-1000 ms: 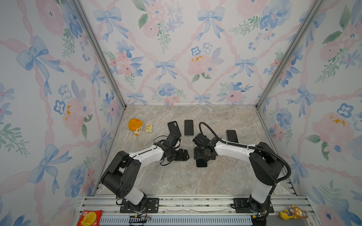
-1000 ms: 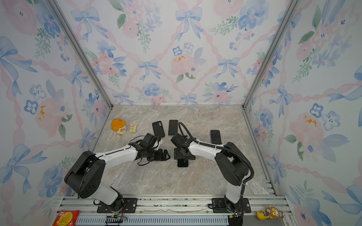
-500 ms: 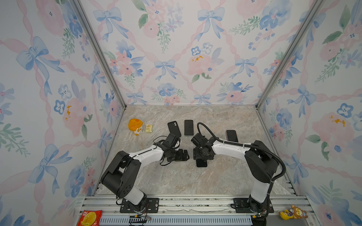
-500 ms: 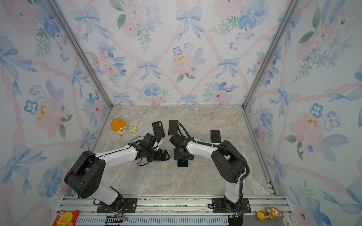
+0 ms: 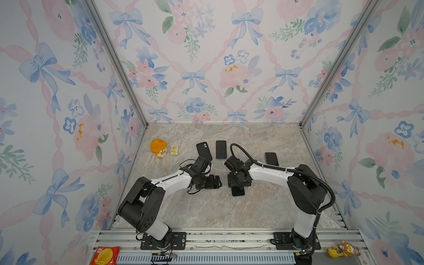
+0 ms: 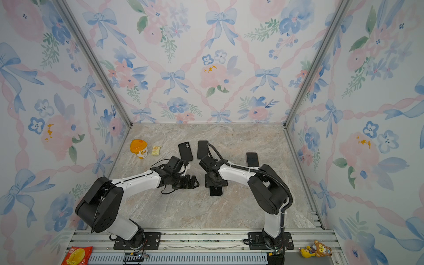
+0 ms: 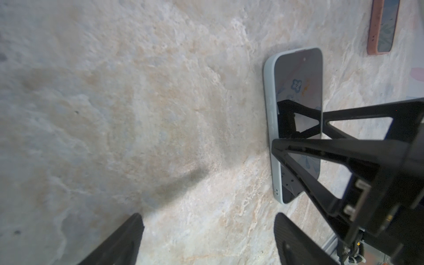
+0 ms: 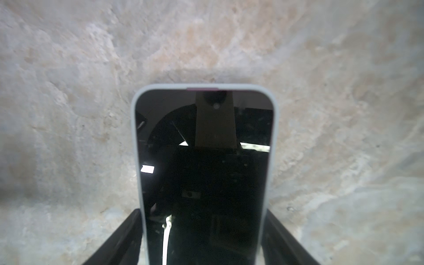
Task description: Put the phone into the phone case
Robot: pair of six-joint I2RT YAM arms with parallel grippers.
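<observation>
A dark-screened phone (image 8: 206,160) lies face up on the marble floor, inside a pale blue phone case (image 8: 135,142). A thin pink strip shows at its far end. My right gripper (image 8: 202,213) stands over it, one finger against each long side of the cased phone. In both top views only the phone's near end (image 5: 238,192) (image 6: 216,192) shows below the right gripper (image 5: 237,182) (image 6: 215,181). Just to the left my left gripper (image 5: 218,182) (image 6: 196,182) (image 7: 207,220) is open and low, with bare floor between its fingers. The left wrist view shows the phone (image 7: 298,75) beside it.
A black case with camera cut-outs (image 5: 203,150) and a black phone (image 5: 221,149) lie behind the grippers. An orange-rimmed phone (image 5: 271,158) (image 7: 382,25) lies at the right. An orange-lidded cup (image 5: 158,148) and a small packet (image 5: 174,150) stand at the back left.
The right gripper's fingers have narrowed onto the sides of the cased phone, and its arm has shifted slightly left. The left arm has stayed where it was.
</observation>
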